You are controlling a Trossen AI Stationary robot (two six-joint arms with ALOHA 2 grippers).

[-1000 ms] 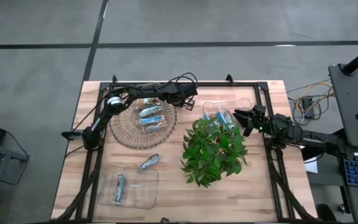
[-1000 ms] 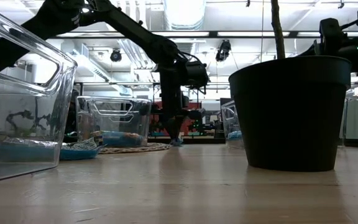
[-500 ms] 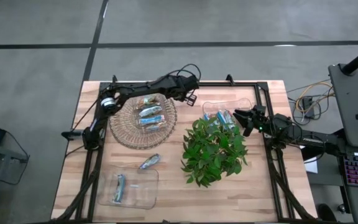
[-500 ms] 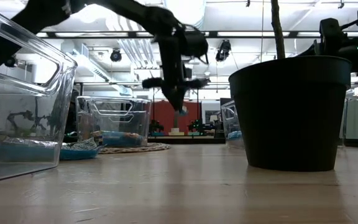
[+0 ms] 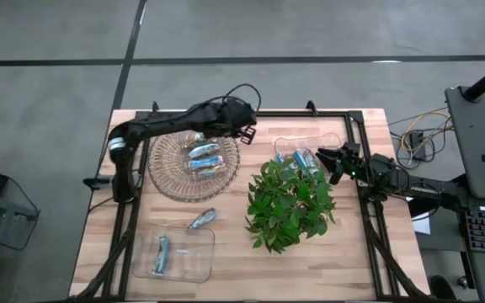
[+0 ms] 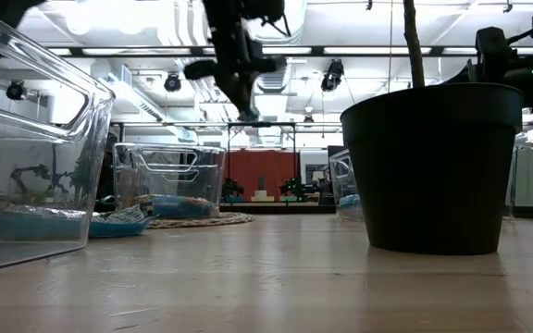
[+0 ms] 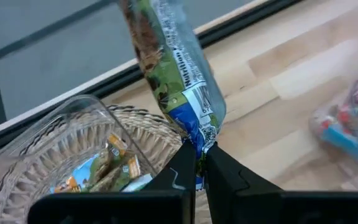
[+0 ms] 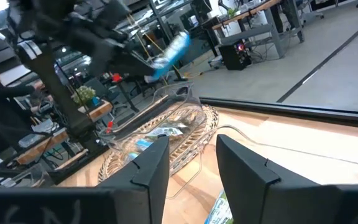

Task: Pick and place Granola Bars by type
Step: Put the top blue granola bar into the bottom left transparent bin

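The left gripper (image 7: 197,163) holds one granola bar (image 7: 178,81) by its very end, jaws pinched tight on the edge of the wrapper. The bar hangs in the air, high above the far edge of the wicker basket (image 5: 165,175). The grip is tiny, so the bar may slip out or swing if the arm moves fast, and it could drop back near the basket or off the table. More bars lie in the clear tub (image 5: 219,163) on the basket, one loose bar (image 5: 202,218) lies in front of the basket, and one sits in the tray (image 5: 194,263) beyond that. The leafy plant (image 5: 290,204) stands beside the basket, and a low swing could hit it. The right gripper (image 5: 323,156) waits past the plant with jaws partly open, holding nothing.
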